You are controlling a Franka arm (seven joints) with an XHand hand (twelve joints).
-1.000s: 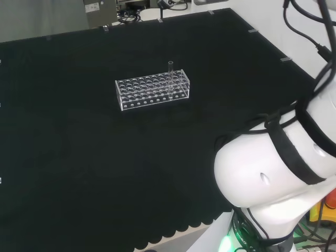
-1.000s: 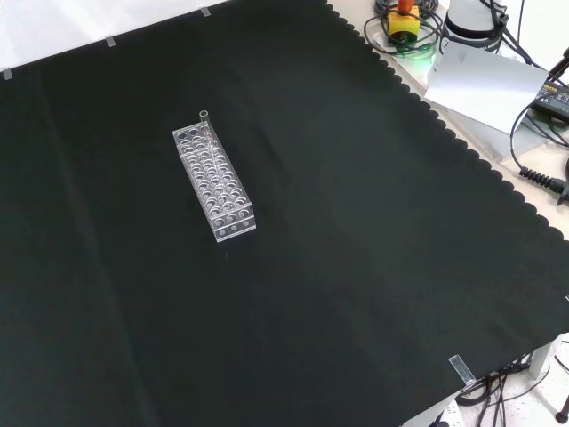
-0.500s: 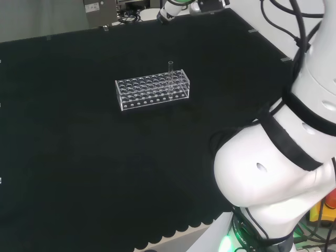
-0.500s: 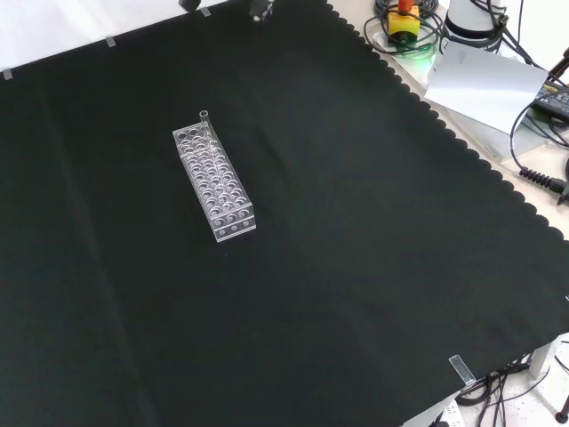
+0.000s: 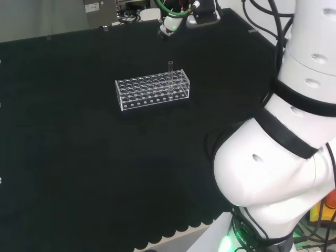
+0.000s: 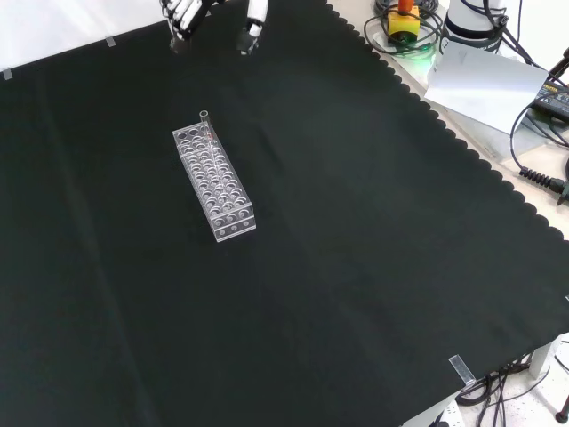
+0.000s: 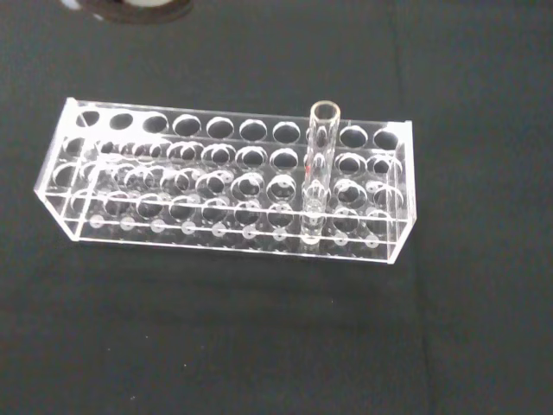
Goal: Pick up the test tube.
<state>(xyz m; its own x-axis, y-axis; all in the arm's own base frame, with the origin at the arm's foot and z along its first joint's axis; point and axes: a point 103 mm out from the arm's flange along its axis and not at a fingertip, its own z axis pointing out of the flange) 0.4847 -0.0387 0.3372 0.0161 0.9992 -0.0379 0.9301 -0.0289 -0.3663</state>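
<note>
A clear plastic rack (image 6: 214, 182) with several rows of holes lies on the black cloth; it is also in the head view (image 5: 152, 90) and close up in the wrist view (image 7: 229, 186). One clear test tube (image 6: 204, 119) stands upright in a hole near the rack's far end, sticking up above its top (image 5: 170, 67) (image 7: 319, 164). The hand (image 6: 252, 22) hangs at the front view's top edge, above and beyond the tube's end of the rack, apart from it. Its fingers (image 6: 182, 13) and thumb are spread and hold nothing. In the head view the hand (image 5: 170, 24) is behind the tube.
The arm's big white links (image 5: 283, 152) stand at the head view's right. Beyond the cloth's scalloped edge in the front view sit a yellow box with a red button (image 6: 403, 21), a grey sheet (image 6: 484, 84) and cables (image 6: 542, 173).
The hand has come down into the front view from the top, closer to the rack. The arm's links have swung upward in the head view. Rack and tube have not moved.
</note>
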